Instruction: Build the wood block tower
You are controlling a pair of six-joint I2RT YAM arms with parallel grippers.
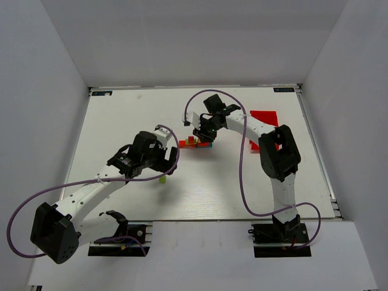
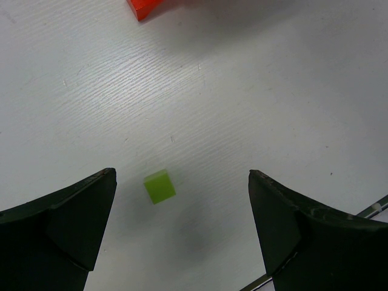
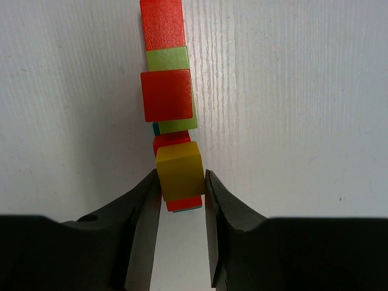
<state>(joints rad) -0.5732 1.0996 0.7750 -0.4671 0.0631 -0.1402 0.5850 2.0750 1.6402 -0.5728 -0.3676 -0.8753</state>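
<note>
The tower (image 1: 194, 143) is a low row of stacked wood blocks mid-table; in the right wrist view (image 3: 167, 94) it shows red and lime-green blocks over a blue and a red bar. My right gripper (image 3: 181, 177) is shut on a yellow cube (image 3: 179, 168) that sits on the tower's near end. It also shows in the top view (image 1: 203, 136). A loose lime-green cube (image 2: 159, 186) lies on the table, also in the top view (image 1: 162, 179). My left gripper (image 2: 182, 176) is open and empty above it, the cube nearer its left finger.
A red plastic tray (image 1: 265, 118) lies at the back right behind the right arm. A red corner of the tower (image 2: 145, 7) shows at the top of the left wrist view. The table's front edge (image 2: 376, 207) runs close by the left gripper's right finger.
</note>
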